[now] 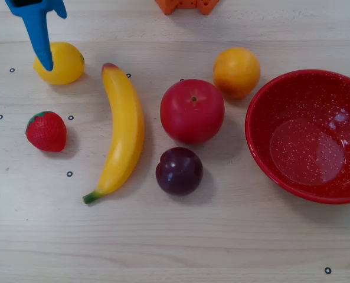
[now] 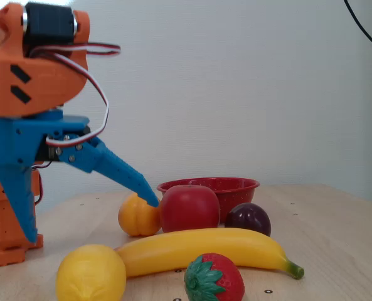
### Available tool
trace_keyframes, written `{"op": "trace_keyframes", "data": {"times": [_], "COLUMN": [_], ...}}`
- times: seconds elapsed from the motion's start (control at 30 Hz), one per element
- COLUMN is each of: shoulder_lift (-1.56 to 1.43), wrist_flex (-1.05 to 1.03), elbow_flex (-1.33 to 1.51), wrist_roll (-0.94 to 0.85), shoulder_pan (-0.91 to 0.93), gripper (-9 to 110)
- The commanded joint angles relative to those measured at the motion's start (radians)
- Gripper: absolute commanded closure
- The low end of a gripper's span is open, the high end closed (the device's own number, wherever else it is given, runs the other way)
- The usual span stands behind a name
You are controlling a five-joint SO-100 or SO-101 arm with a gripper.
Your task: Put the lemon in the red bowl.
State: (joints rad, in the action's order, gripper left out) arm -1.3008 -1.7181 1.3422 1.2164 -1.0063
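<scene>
The step in hand looks like the approach. The gripper (image 2: 91,219) hangs above the lemon (image 1: 60,63) with its blue fingers (image 2: 122,177) spread wide and empty. The lemon lies on the tabletop (image 1: 222,242), well apart from the red bowl (image 1: 281,177), beyond the banana (image 1: 123,132). Next it probably needs to drop straight down so the fingers straddle the lemon, then close.

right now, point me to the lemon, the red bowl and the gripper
lemon (image 1: 64,62): overhead view, on its bare yellow top, right of the blue finger.
red bowl (image 1: 258,100): overhead view, on its left rim.
gripper (image 2: 90,221): fixed view, midway between the two wide-spread blue fingertips.
</scene>
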Motion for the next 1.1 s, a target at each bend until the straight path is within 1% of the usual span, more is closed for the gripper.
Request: {"op": "trace_keyframes", "data": {"times": [0.0, 0.33, 0.6, 1.07], "shoulder_lift": [-0.074, -0.048, -0.012, 0.023], "wrist_flex": [0.046, 0.158, 0.166, 0.290], "elbow_flex": [-0.011, 0.031, 0.028, 0.103], "wrist_roll": [0.018, 0.067, 0.127, 0.120], "shoulder_pan": [-0.018, -0.008, -0.008, 0.021], "gripper": [42, 40, 37, 37]}}
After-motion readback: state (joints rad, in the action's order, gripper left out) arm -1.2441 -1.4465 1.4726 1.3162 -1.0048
